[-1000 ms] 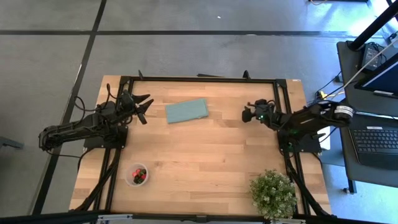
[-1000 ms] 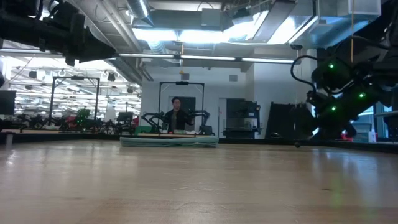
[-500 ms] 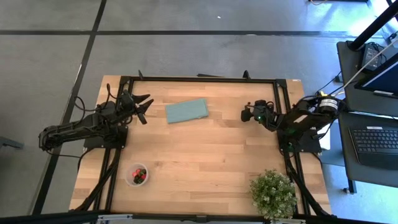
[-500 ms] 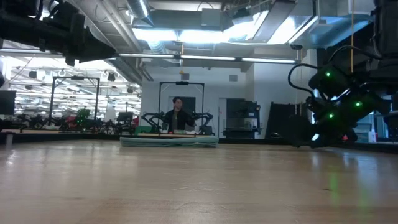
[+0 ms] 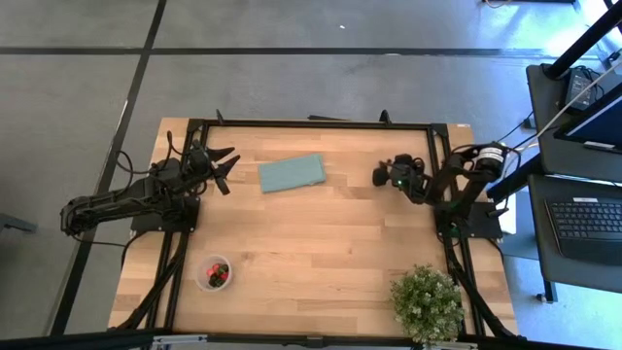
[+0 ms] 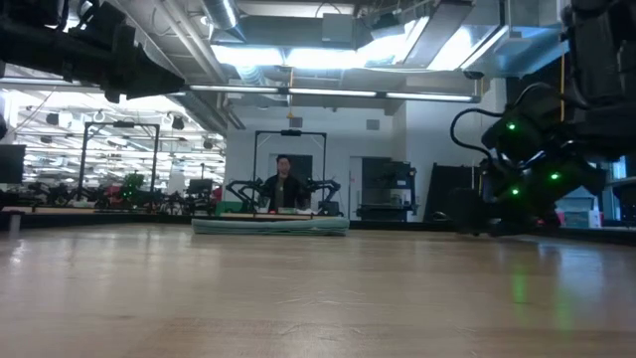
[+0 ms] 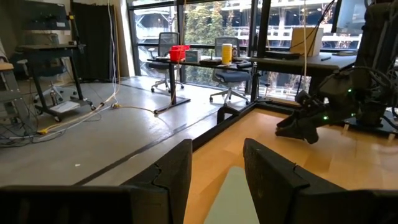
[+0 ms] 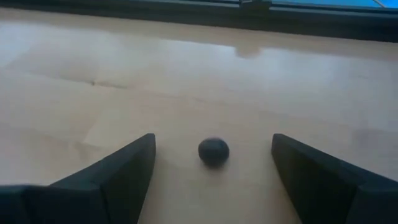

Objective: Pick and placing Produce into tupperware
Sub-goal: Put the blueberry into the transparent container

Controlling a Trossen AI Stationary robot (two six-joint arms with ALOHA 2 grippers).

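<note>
A dark berry sits on the table dead ahead of your right gripper, centred between its spread fingers, so go straight in. The cup, already holding berries, lies well apart. Your left gripper waits, fingers apart, far off.

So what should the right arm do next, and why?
Probably ease the right tool forward and close on the dark berry. That berry lies loose on the table, just ahead of the open fingers and centred between them. The cup, across the table, already holds berries. The left tool waits, open, at the far left.
</note>
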